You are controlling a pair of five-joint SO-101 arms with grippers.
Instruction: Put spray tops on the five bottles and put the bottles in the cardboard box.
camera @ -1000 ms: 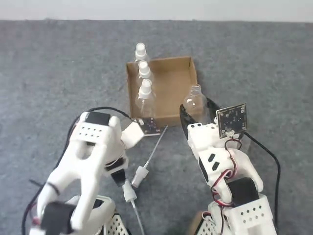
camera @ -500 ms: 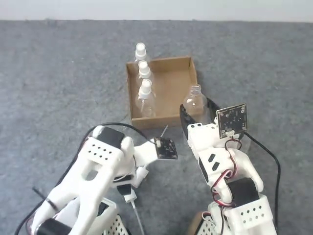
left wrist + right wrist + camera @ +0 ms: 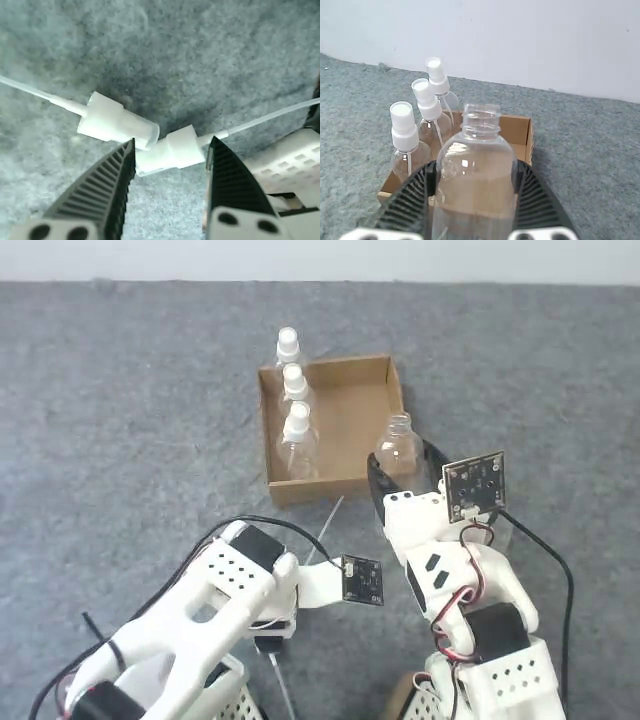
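From above, the cardboard box sits toward the far edge of the tabletop. 3 capped bottles line its left wall; I cannot tell whether the farthest stands inside the far corner or just beyond it. The right gripper holds the uncapped bottle upright just outside the box's right wall, near its front corner. I'd judge that keeps it ready for a top before boxing. The left arm bends low by the tabletop's near edge.

In the left wrist view, the left gripper hangs with jaws open, straddling a spray top that lies flat on the tabletop. Its head touches a second spray top. It looks lined up for a pick.

In the right wrist view, the jaws are closed on the uncapped bottle's body, leaving the open neck free.

I can read no brand, label or writing on the bottles, tops or box.
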